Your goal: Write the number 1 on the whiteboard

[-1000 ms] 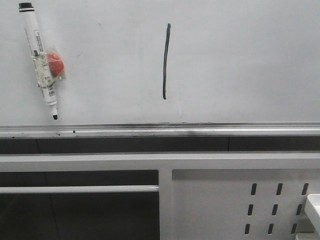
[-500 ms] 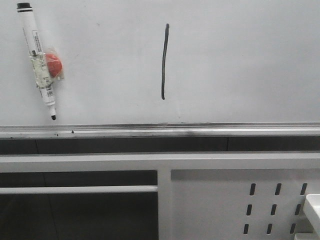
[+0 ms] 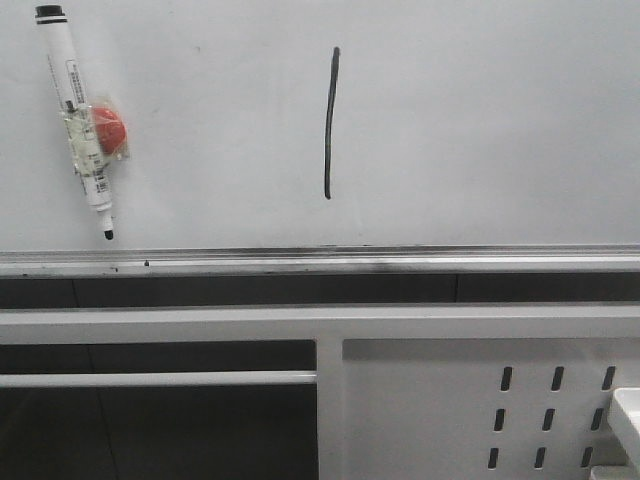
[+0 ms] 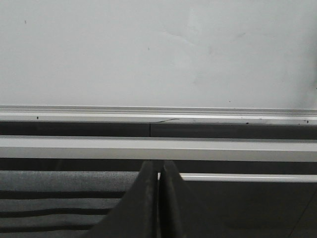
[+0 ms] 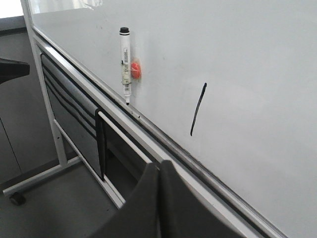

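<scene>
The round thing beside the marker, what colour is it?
Red, tucked against the white marker on the whiteboard. Front view shows it best.

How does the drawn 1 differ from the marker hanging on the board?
The number 1 is a thin, flat, dark stroke, nearly vertical; the marker is a thick white barrel, tilted, tip down, clipped at a red magnet. Both sit on the whiteboard, similar in length.

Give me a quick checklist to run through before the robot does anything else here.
1. Number 1 drawn on the whiteboard: ok.
2. Marker parked on the board by its red magnet: ok.
3. Marker tip capped: not ok, it looks bare.
4. Left end effector shut and holding nothing: ok.
5. Right end effector shut, clear of the board: ok.
</scene>
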{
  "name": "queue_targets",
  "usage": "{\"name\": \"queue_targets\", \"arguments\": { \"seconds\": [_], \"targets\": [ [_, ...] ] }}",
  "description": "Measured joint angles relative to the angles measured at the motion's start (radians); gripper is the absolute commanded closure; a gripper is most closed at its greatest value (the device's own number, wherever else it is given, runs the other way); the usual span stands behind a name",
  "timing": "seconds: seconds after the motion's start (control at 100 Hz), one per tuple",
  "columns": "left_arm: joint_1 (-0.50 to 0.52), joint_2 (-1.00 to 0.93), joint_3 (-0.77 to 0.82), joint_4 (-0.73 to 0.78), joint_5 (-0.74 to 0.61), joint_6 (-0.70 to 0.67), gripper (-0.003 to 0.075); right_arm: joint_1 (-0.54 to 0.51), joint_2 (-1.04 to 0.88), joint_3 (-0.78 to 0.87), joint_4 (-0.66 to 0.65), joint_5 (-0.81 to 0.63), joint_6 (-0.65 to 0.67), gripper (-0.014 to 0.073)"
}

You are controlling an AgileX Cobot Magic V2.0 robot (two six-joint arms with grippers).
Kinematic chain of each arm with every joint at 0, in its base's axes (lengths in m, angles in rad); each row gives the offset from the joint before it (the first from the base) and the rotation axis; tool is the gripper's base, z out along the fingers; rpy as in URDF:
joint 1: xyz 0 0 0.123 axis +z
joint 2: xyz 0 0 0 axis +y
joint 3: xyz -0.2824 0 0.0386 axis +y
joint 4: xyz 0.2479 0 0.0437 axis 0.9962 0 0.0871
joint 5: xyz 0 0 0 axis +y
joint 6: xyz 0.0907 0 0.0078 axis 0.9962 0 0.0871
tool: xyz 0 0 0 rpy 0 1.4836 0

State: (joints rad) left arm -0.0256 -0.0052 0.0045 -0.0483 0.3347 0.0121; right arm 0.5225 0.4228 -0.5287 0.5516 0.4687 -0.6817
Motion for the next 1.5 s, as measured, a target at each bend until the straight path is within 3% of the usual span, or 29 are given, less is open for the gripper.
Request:
{"name": "queue_targets", "arguments": {
  "seconds": [0.61, 0.7, 0.77, 0.92, 1.06, 1.27, 1.5],
  "targets": [
    [0.0, 0.0, 0.0, 0.0, 0.0, 0.0, 0.074, 0.0, 0.0, 0.004, 0.0, 0.0, 0.0, 0.0663],
    [0.0, 0.0, 0.0, 0.0, 0.0, 0.001, 0.074, 0.0, -0.01, 0.028, -0.045, -0.035, 0.02, 0.0663],
    [0.0, 0.0, 0.0, 0.0, 0.0, 0.001, 0.074, -0.018, -0.041, 0.076, -0.135, -0.109, 0.116, 0.0663],
    [0.0, 0.0, 0.0, 0.0, 0.0, 0.001, 0.074, -0.124, -0.177, 0.234, -0.292, -0.304, 0.38, 0.0663],
    [0.0, 0.0, 0.0, 0.0, 0.0, 0.001, 0.074, -0.278, -0.348, 0.401, -0.325, -0.419, 0.466, 0.0663],
    [0.0, 0.0, 0.0, -0.002, 0.0, 0.001, 0.074, -0.508, -0.43, 0.538, -0.497, -0.455, 0.671, 0.0663],
    [0.0, 0.0, 0.0, -0.002, 0.0, 0.001, 0.074, -0.651, -0.434, 0.538, -0.552, -0.397, 0.707, 0.0663]
  ]
}}
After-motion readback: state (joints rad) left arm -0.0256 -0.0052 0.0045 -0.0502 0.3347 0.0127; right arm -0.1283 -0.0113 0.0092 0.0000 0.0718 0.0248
